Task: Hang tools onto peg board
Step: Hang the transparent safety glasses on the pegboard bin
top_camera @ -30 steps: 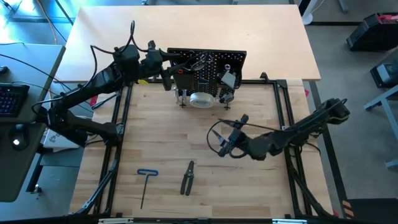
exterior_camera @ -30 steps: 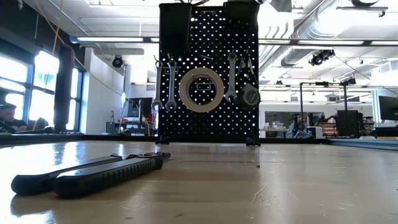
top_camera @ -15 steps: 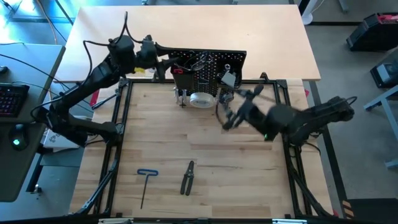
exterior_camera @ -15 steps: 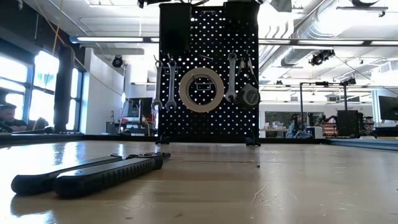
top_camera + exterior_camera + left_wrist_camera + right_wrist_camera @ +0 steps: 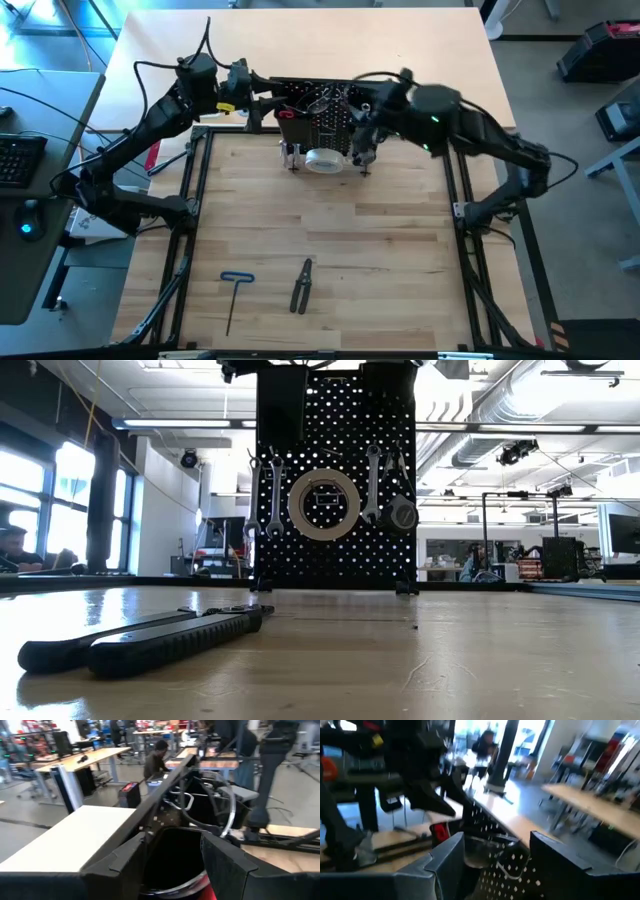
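The black peg board (image 5: 335,110) stands upright at the table's far edge. It carries silver wrenches (image 5: 272,495), a tape roll (image 5: 324,503), safety glasses (image 5: 322,98) and a red-handled tool (image 5: 289,113) in a bin. My left gripper (image 5: 268,110) is open at the board's top left corner, its fingers (image 5: 125,857) on either side of the bin's mouth. My right gripper (image 5: 362,128) is open above the board's right end and points along its top toward the glasses (image 5: 480,851). The dark-handled pliers (image 5: 302,285) and the blue T-handle hex key (image 5: 235,295) lie flat near the table's near edge.
Black frame rails (image 5: 195,200) run along the left and right sides of the wooden table top. A pale table (image 5: 300,45) stands behind the board. The pliers (image 5: 150,640) lie close to the low camera. People sit at desks in the room beyond.
My right gripper has risen from well above the table's middle right and swung toward the far edge, ending above the peg board's right end, still open. My left arm has swung a little toward the far edge, its gripper staying at the board's top left corner.
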